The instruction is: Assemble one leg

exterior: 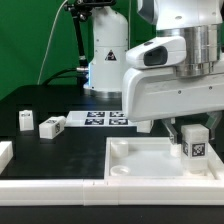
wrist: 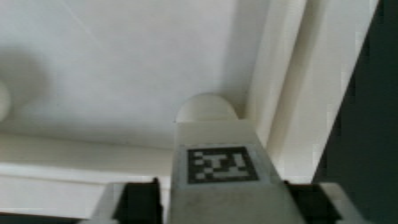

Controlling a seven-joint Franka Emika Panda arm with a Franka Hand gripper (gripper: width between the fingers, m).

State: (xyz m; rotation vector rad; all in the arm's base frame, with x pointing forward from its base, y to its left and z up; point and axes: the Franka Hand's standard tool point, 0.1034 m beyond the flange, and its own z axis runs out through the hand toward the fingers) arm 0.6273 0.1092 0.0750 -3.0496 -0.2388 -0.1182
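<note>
- Jaws: the gripper (exterior: 193,140) is about half open and still closing on the leg (exterior: 195,148). In the wrist view one dark finger (wrist: 139,203) sits on each flank of the leg (wrist: 217,150), with a thin gap still showing at the left finger.
- Where the leg is: between the jaws, standing in the square tray-like piece (exterior: 130,170), toward that piece's corner at the exterior view's right.
- Long axis: it runs straight out from the jaws, so the leg stands upright in the exterior view. The tag end is at the fingers and the lower end points down into the tray.
- Key relation: in the wrist view the lower end sits just beside the tray's raised side wall (wrist: 285,80), in the corner socket.
- I cannot tell how deep the tip sits in the socket. The leg itself largely hides the socket under the tip.
- Judgement: your next move is to grip the leg and turn it in its corner socket, with the leg kept plumb. Expect a turn of the leg in place once the jaws close.
- Elsewhere: the spare blocks (exterior: 52,126) and the marker board (exterior: 105,119) lie well apart, toward the exterior view's left.
</note>
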